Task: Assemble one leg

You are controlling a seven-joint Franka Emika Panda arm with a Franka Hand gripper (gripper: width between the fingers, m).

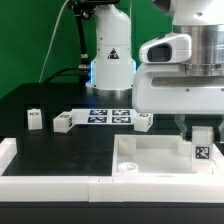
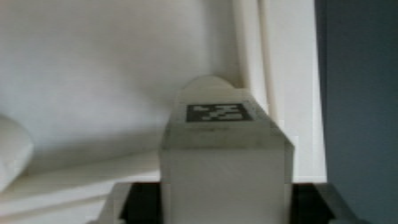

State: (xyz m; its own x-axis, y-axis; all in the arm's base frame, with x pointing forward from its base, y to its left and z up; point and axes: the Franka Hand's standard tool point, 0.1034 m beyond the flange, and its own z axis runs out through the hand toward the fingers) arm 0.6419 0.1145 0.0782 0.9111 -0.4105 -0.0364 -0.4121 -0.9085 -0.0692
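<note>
My gripper [image 1: 199, 130] is at the exterior view's right, shut on a white leg [image 1: 201, 149] with a black-and-white tag on its face. It holds the leg upright at the right corner of the large white square panel [image 1: 150, 158]. In the wrist view the leg [image 2: 224, 150] fills the middle between the dark fingers [image 2: 146, 204], tag facing the camera, with the panel [image 2: 89, 90] behind it. I cannot tell whether the leg's lower end touches the panel. Three more legs [image 1: 35, 118] [image 1: 65, 122] [image 1: 143, 122] lie on the black table.
The marker board [image 1: 108, 115] lies at the back between the loose legs. A white raised border [image 1: 50, 186] runs along the table's front and left. The robot base [image 1: 110, 60] stands behind the board. A socket hole [image 1: 128, 167] shows at the panel's near-left corner.
</note>
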